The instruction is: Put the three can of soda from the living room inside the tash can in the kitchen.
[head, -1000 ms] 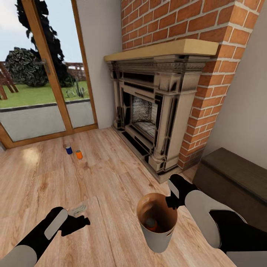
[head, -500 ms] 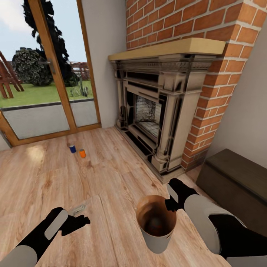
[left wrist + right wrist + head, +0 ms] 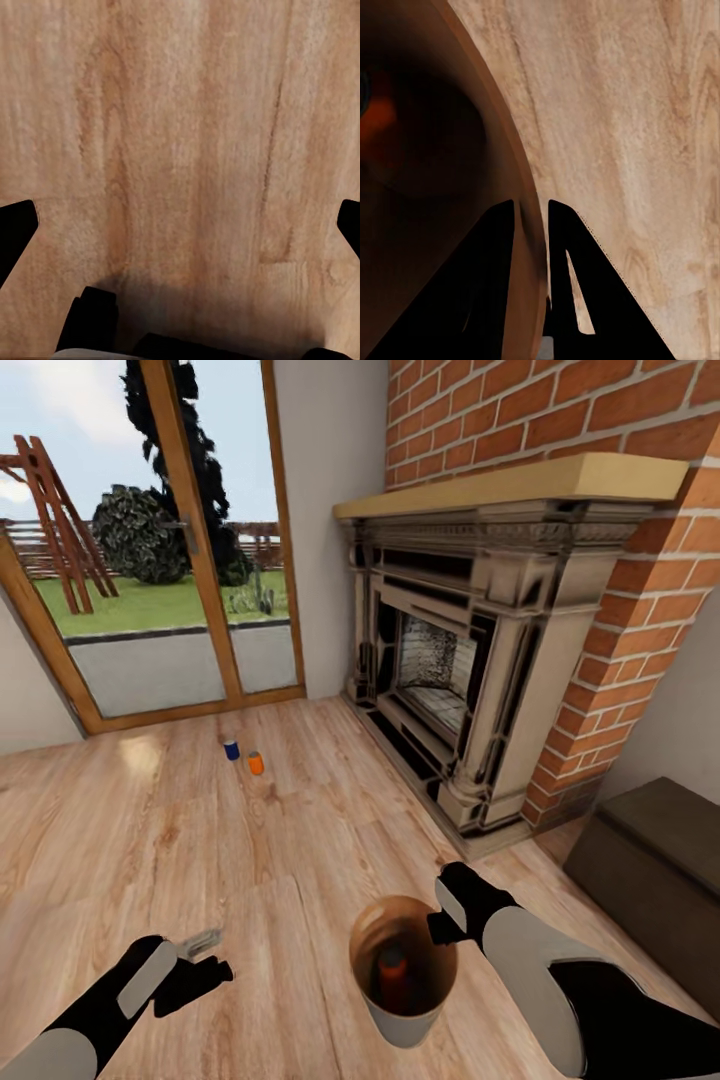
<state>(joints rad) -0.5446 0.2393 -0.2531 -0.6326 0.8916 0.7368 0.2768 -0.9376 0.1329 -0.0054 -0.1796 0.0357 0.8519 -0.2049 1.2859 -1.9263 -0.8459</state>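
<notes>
Cans [image 3: 244, 756] still to collect stand upright on the wood floor [image 3: 300, 830] near the glass doors [image 3: 160, 560], a dark blue one and an orange one just beside each other, well apart from the robot. The right hand [image 3: 440, 928] pinches the rim of the tash can [image 3: 402, 1015]; in the right wrist view its fingers [image 3: 495, 262] straddle the thin wall, one inside and one outside. An orange can [image 3: 391, 966] already lies in the bin. The left hand [image 3: 205, 972] is spread wide and empty over bare floor. The cans look light, stiff and smooth-sided, so they probably slip or tip if nudged; a squeeze across the middle of the body seems safest. The bin, held by one edge, likely tilts under its load.
</notes>
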